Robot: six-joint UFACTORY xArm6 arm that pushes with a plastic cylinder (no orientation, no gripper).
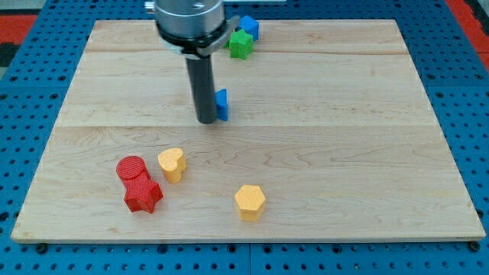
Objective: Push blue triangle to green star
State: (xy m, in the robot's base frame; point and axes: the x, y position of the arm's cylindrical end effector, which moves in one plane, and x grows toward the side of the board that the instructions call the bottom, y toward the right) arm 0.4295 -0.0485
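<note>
The blue triangle [222,105] sits on the wooden board, left of centre in the upper half, partly hidden by my rod. My tip [206,120] rests against its left side, touching or nearly so. The green star [241,43] lies near the view's top edge, above and slightly right of the triangle, with a gap of bare board between them. A blue block [250,28] of unclear shape sits just above and right of the green star, touching it.
A red cylinder [131,169] and a red star [143,195] sit together at the lower left. A yellow heart [173,164] is just to their right. A yellow hexagon [250,202] lies at the lower centre. The board [367,153] ends on a blue pegboard.
</note>
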